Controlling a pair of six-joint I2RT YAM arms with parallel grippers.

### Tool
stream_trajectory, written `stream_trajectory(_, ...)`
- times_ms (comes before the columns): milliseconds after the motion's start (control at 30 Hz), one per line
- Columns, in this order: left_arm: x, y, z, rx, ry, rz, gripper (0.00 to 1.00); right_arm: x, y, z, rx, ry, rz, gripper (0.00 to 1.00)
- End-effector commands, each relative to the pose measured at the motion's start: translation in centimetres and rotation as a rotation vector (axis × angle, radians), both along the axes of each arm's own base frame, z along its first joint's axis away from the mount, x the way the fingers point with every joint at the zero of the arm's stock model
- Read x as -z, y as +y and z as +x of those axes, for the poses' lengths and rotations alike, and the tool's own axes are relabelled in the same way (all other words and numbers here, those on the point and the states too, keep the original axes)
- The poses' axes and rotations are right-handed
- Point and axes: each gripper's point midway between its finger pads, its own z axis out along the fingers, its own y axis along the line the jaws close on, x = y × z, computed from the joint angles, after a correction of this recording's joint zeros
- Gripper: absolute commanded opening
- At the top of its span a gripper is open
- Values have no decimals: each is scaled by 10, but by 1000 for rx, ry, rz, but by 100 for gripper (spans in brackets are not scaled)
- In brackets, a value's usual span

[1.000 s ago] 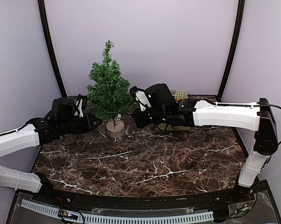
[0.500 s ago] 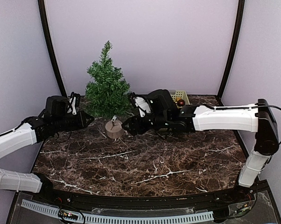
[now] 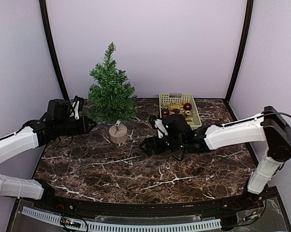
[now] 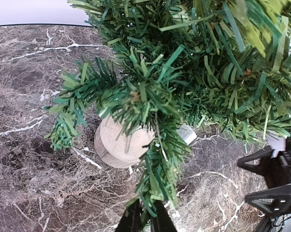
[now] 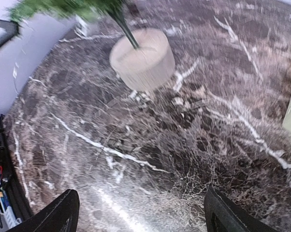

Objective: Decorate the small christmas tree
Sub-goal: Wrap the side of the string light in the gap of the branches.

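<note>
The small christmas tree stands at the back left on its round tan base. My left gripper reaches in from the left and is shut on the tip of a low branch; in the left wrist view its fingers pinch the green needles just below the base. My right gripper hovers over the bare table to the right of the base, jaws wide open and empty. In the right wrist view its fingertips frame blurred marble, with the base ahead.
A pale yellow basket with red and gold baubles sits at the back right, behind the right arm. A small white tag hangs by the trunk above the base. Purple walls close in the dark marble table.
My right gripper opened, left the tree and drew back to the near right, uncovering the basket. The tree shifted slightly left. My left gripper kept its hold on the branch.
</note>
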Motion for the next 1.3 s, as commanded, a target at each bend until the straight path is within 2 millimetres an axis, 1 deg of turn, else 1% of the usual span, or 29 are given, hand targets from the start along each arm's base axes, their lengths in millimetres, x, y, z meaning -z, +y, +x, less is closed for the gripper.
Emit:
stream_trajectory(0,-12,0,3,8,-25,-11,10,6,12,18,53,14,72,91)
stream_trajectory(100,-12,0,2,5,-25,-17,10,5,32,18,-13,3,129,92)
stream_trajectory(200,-12,-1,2,9,-22,-26,10,5,51,19,-49,31,175,91)
stream_trajectory(267,-13,-2,3,11,-23,-31,10,13,58,21,-46,54,190,91)
stream_trajectory(333,-13,-2,3,8,-25,-35,10,26,61,25,-25,72,184,90)
stream_trajectory(433,-14,-3,4,9,-26,-44,10,42,64,27,-15,99,174,86)
stream_trajectory(533,-15,-5,4,14,-26,-54,10,47,72,22,-38,125,207,80)
stream_trajectory(633,-13,-5,5,16,-22,-54,10,51,84,17,-75,137,211,72)
stream_trajectory(733,-12,-6,5,19,-18,-57,10,56,93,16,-97,139,201,66)
stream_trajectory(833,-11,-6,6,18,-15,-57,10,60,97,18,-111,137,194,53)
stream_trajectory(867,-11,-6,6,17,-15,-57,10,59,99,18,-117,135,197,44)
stream_trajectory(933,-10,-4,7,5,-14,-50,9,55,96,20,-104,124,202,17)
stream_trajectory(967,-10,-1,8,-13,-15,-40,9,51,91,22,-87,116,203,6)
stream_trajectory(1000,-10,2,8,-22,-14,-34,9,49,83,24,-63,107,200,0)
stream_trajectory(1067,-10,8,10,-38,-16,-23,9,37,64,27,-13,74,200,0)
stream_trajectory(1133,-10,11,11,-41,-18,-19,8,20,44,28,30,26,184,0)
stream_trajectory(1167,-10,13,13,-40,-19,-17,8,8,35,29,49,-2,171,0)
stream_trajectory(1267,-6,20,18,-50,-10,-4,8,-20,8,31,104,-79,104,0)
